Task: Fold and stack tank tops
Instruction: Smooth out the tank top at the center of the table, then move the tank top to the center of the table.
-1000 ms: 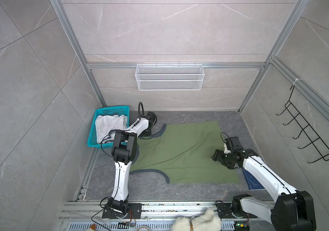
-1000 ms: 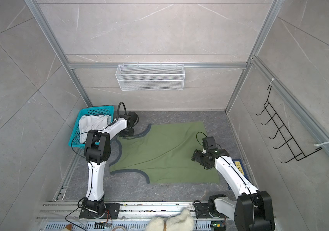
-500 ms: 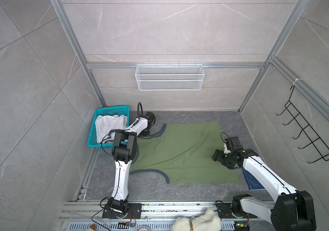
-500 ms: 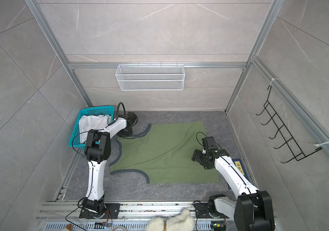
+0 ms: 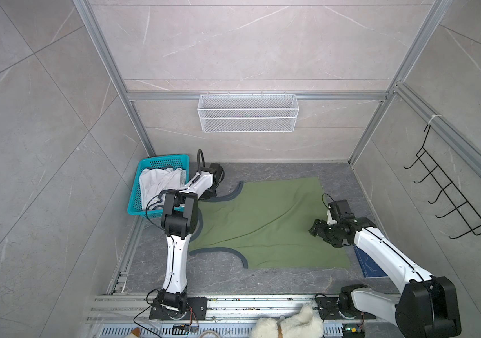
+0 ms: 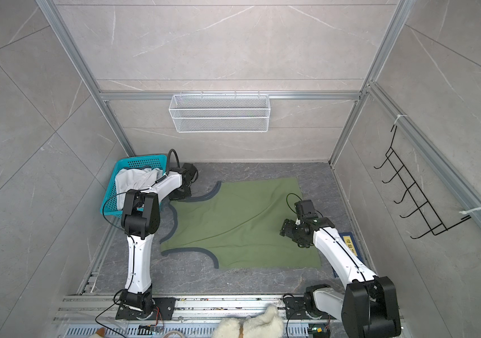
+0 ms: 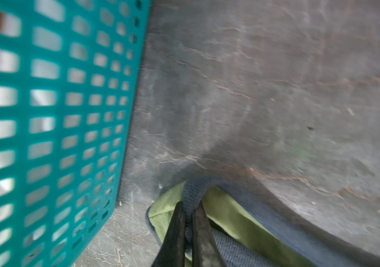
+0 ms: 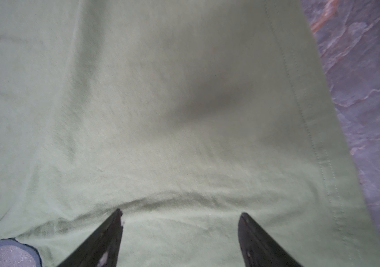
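The olive green tank top [image 5: 268, 225] lies spread flat across the middle of the worktop [image 5: 277, 171], and the white tank top [image 5: 157, 184] is bunched in the teal basket [image 5: 163, 160] at the far left corner. The left gripper [image 7: 187, 219], hidden under its wrist in both top views, shows in the left wrist view pinched tight on the olive top's navy strap trim beside the basket. The right gripper [image 8: 180, 213] hovers with its fingers wide over the cloth near the hem on the worktop's right side, and the left arm has shifted slightly toward the basket in the last second.

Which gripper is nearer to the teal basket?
Left. The left gripper is beside the basket, shut on a strap of the green top; the right gripper is open over the top's opposite end.
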You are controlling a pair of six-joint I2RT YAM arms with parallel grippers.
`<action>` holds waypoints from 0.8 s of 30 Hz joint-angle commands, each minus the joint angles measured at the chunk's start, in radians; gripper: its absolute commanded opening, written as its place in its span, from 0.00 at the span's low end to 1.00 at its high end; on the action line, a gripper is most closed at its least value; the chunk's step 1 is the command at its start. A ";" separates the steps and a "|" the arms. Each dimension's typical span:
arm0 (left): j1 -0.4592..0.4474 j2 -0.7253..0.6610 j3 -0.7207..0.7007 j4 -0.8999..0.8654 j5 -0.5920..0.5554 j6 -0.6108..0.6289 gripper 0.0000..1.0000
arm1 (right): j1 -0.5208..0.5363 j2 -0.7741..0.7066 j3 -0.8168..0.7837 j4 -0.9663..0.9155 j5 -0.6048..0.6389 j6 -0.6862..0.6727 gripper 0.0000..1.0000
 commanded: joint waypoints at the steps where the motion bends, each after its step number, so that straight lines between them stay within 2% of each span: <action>1: 0.042 -0.109 -0.042 0.014 -0.013 -0.080 0.00 | 0.004 0.006 -0.002 0.011 0.015 -0.018 0.80; 5: 0.064 -0.148 -0.110 0.082 0.023 -0.098 0.01 | 0.004 0.002 -0.005 0.011 0.015 -0.019 0.80; 8: 0.067 -0.140 -0.110 0.102 0.054 -0.085 0.10 | 0.003 0.002 -0.005 0.009 0.018 -0.022 0.80; 10: 0.067 -0.129 -0.096 0.103 0.071 -0.071 0.11 | 0.003 0.002 -0.006 0.009 0.021 -0.022 0.80; 12: 0.067 -0.117 -0.075 0.096 0.106 -0.051 0.20 | 0.004 0.005 -0.005 0.007 0.021 -0.024 0.80; 14: 0.065 -0.120 -0.056 0.095 0.142 -0.031 0.37 | 0.004 0.005 0.000 0.007 0.028 -0.029 0.80; 16: 0.055 -0.138 -0.045 0.092 0.153 -0.016 0.45 | 0.003 0.010 0.016 -0.001 0.050 -0.037 0.80; 20: 0.009 -0.174 -0.022 0.094 0.174 0.002 0.58 | 0.004 0.031 0.067 0.004 0.105 -0.052 0.80; 24: -0.066 -0.189 -0.018 0.144 0.209 0.023 0.63 | -0.002 0.097 0.110 0.079 0.131 -0.052 0.81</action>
